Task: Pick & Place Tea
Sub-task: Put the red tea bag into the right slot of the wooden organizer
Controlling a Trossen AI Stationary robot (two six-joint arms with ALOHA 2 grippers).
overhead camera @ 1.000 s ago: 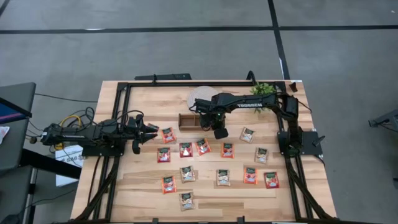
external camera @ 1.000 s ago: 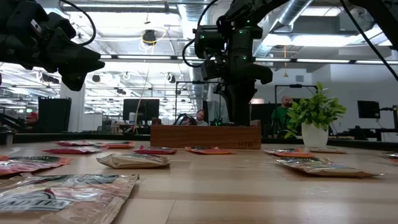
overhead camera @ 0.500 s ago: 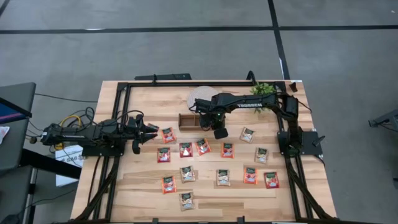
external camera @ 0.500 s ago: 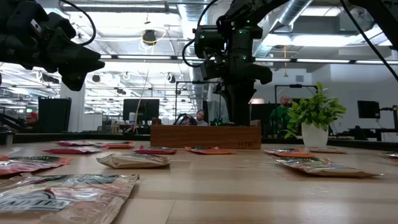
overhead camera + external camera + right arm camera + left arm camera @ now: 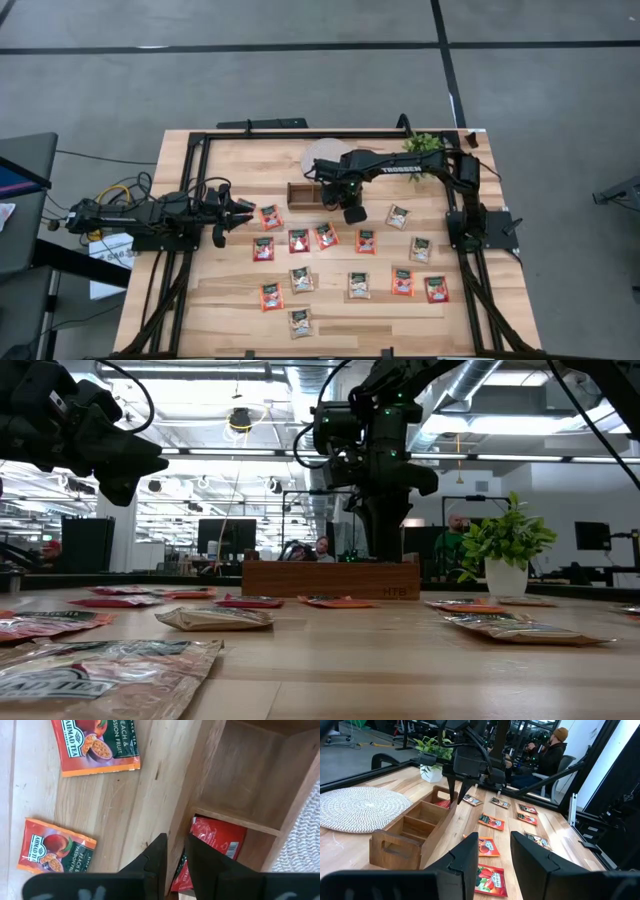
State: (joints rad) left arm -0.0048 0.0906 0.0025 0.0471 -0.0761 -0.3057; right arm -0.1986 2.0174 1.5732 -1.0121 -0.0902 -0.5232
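Several tea sachets (image 5: 327, 235) lie flat and scattered over the table's middle and near part, some red-orange, some pale tan. One red sachet (image 5: 216, 839) lies in the end compartment of the brown wooden tray (image 5: 305, 193). My right gripper (image 5: 177, 856) points down over that compartment, open by a narrow gap, with one finger above the tray's wall and one inside it; it also shows in the left wrist view (image 5: 461, 795). My left gripper (image 5: 495, 855) is open and hovers over the table's left side (image 5: 240, 207), next to a sachet (image 5: 270, 216). My right gripper stands from above over the red sachet's lower edge (image 5: 180, 876), which runs under its fingers in the tray's compartment. I cannot tell whether the fingers touch it. The sachet rests on the compartment floor.
A round white woven disc (image 5: 325, 155) lies at the far edge behind the tray, and a small potted plant (image 5: 425, 143) stands to its right. A black frame (image 5: 190, 180) borders the table. People sit at desks in the room beyond (image 5: 555, 745).
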